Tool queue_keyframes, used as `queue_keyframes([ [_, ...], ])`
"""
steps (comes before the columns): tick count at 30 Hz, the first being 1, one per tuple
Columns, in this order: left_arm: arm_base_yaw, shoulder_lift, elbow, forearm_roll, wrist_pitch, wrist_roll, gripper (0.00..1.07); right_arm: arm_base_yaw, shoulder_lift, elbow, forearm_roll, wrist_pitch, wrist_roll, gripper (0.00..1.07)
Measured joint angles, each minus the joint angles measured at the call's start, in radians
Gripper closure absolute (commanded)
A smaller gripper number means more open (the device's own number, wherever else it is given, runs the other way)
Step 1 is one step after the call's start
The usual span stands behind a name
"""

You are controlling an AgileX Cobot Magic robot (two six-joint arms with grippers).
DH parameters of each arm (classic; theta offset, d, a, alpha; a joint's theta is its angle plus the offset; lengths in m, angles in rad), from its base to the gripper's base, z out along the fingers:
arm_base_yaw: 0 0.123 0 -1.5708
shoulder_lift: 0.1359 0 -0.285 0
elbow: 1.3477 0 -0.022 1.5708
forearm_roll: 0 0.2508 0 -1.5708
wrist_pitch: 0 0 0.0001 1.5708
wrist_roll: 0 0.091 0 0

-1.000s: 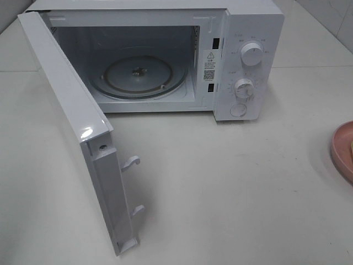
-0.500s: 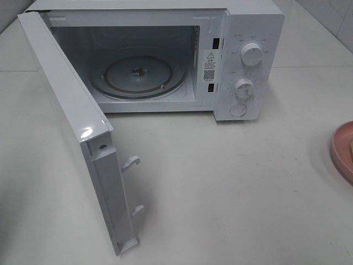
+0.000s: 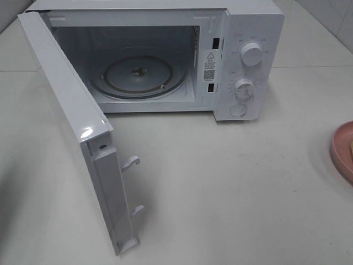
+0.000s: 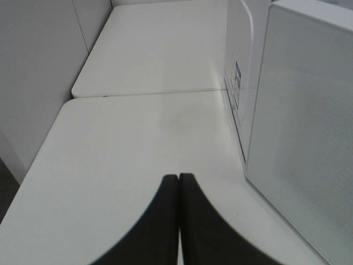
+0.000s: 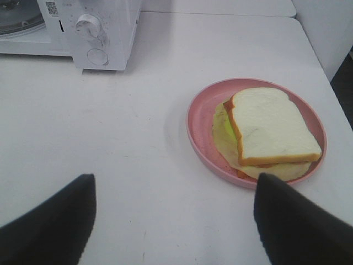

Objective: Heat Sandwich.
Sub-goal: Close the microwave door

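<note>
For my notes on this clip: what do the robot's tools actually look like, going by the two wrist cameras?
Only the fingertips show. The left tool has two matte black fingers with smoothly curved outer edges that taper to narrow tips. The right tool has the same matte black fingers, broad with rounded tips. No markings, cables or labels show on either, and neither arm's body appears in any view, including the high camera.

Left gripper [image 4: 178, 221] closed empty, right gripper [image 5: 174, 221] apparently wide

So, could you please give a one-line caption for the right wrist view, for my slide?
Open right gripper above the table, facing the sandwich on its pink plate, with the microwave beyond.
</note>
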Motion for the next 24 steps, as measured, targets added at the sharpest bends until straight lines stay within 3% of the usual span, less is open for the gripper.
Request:
queue_keyframes([
  [7,0.0,0.148,0.001,0.009,-0.199,-0.005,1.07,0.0,0.0,0.0,0.0,0.0,0.0,0.31],
  [10,0.0,0.232,0.002,0.069,-0.293,-0.062,1.07,0.0,0.0,0.0,0.0,0.0,0.0,0.31],
  [11,0.0,0.265,0.003,0.126,-0.341,-0.105,1.07,0.0,0.0,0.0,0.0,0.0,0.0,0.31],
  [12,0.0,0.265,0.003,0.126,-0.341,-0.105,1.07,0.0,0.0,0.0,0.0,0.0,0.0,0.31],
  [15,0.0,0.326,0.004,0.26,-0.422,-0.19,1.07,0.0,0.0,0.0,0.0,0.0,0.0,0.31],
  [21,-0.019,0.389,0.004,0.327,-0.498,-0.239,1.07,0.0,0.0,0.0,0.0,0.0,0.0,0.31],
  [24,-0.088,0.444,-0.011,0.339,-0.508,-0.24,1.07,0.0,0.0,0.0,0.0,0.0,0.0,0.31],
])
